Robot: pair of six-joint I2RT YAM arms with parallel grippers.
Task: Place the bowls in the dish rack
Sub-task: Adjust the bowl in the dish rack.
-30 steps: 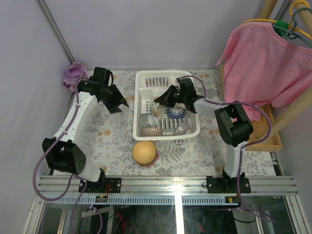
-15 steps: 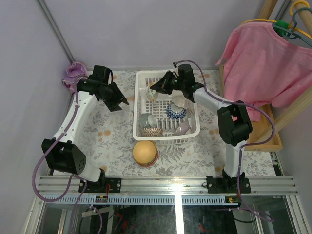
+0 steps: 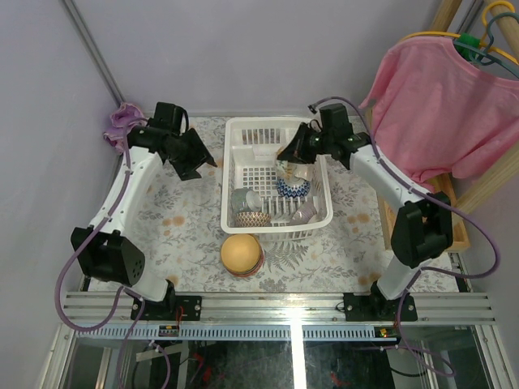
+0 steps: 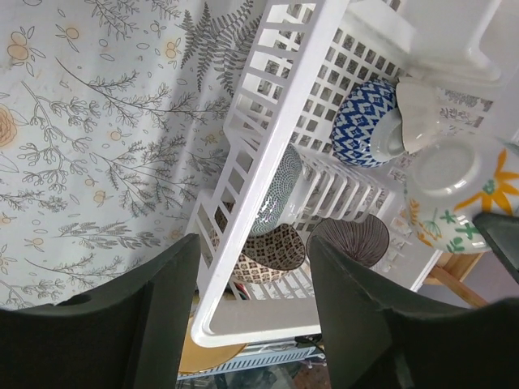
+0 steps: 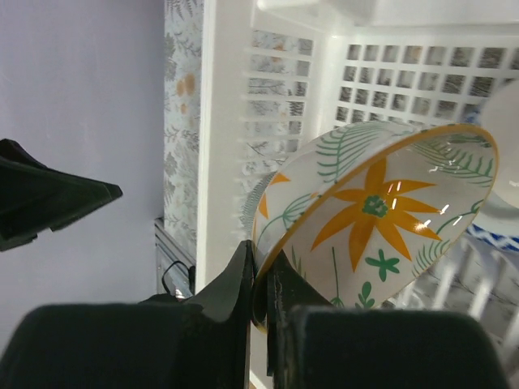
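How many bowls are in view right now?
7: five in the dish rack (blue zigzag, white, teal, brown, striped), the flower bowl in the right end effector above it, an orange one on the table, possibly a stack.

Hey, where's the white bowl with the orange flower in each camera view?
Top external: flower bowl sits just above centre, over the far right part of the rack.
Left wrist: flower bowl is at the right edge, mid-height.
Right wrist: flower bowl fills the centre-right, tilted.
Shared landmark: the white dish rack, seen in all three.
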